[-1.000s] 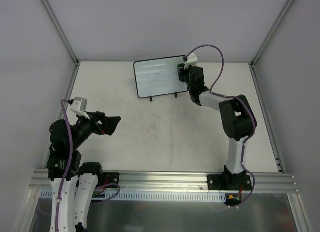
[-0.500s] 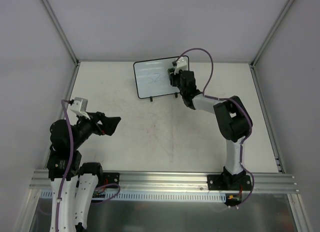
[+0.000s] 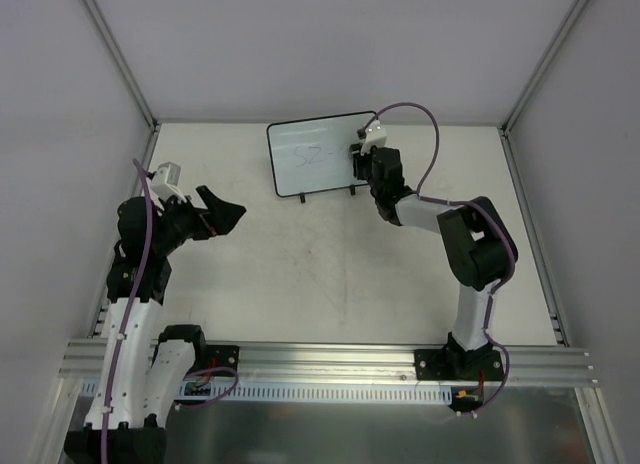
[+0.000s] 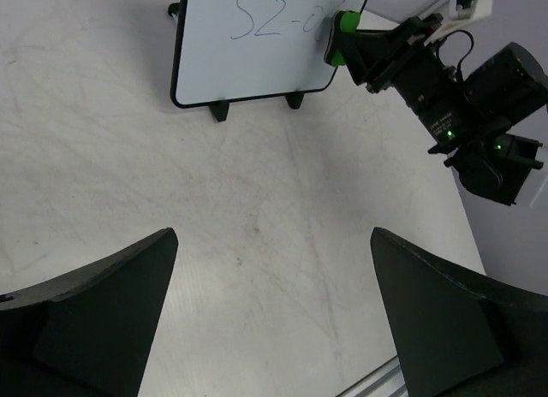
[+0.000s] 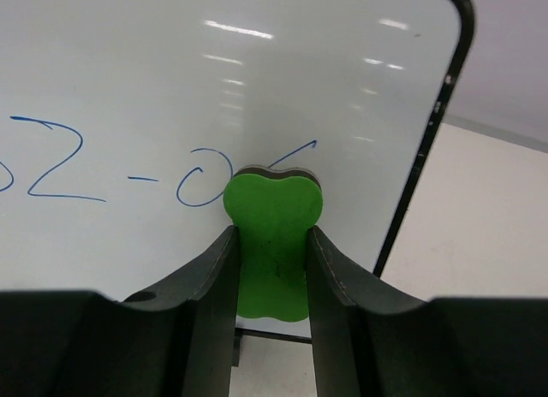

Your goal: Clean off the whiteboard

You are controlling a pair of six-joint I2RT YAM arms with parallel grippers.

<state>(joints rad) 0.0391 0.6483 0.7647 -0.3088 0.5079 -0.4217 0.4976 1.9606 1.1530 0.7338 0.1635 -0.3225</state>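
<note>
The whiteboard (image 3: 312, 156) stands upright on two black feet at the back of the table, with blue writing on it. It also shows in the left wrist view (image 4: 248, 46) and fills the right wrist view (image 5: 214, 89). My right gripper (image 3: 362, 154) is shut on a green eraser (image 5: 272, 243) and presses it against the board's right part, over the end of the writing. The eraser also shows in the left wrist view (image 4: 342, 38). My left gripper (image 3: 228, 216) is open and empty, raised over the table's left side, well apart from the board.
The white table (image 3: 330, 274) is scuffed with faint dark marks. Grey walls with metal corner posts close in the left, back and right. An aluminium rail (image 3: 320, 359) carrying both arm bases runs along the near edge.
My right gripper with the eraser moved left across the board, then back right. My left arm dipped and moved a little farther back.
</note>
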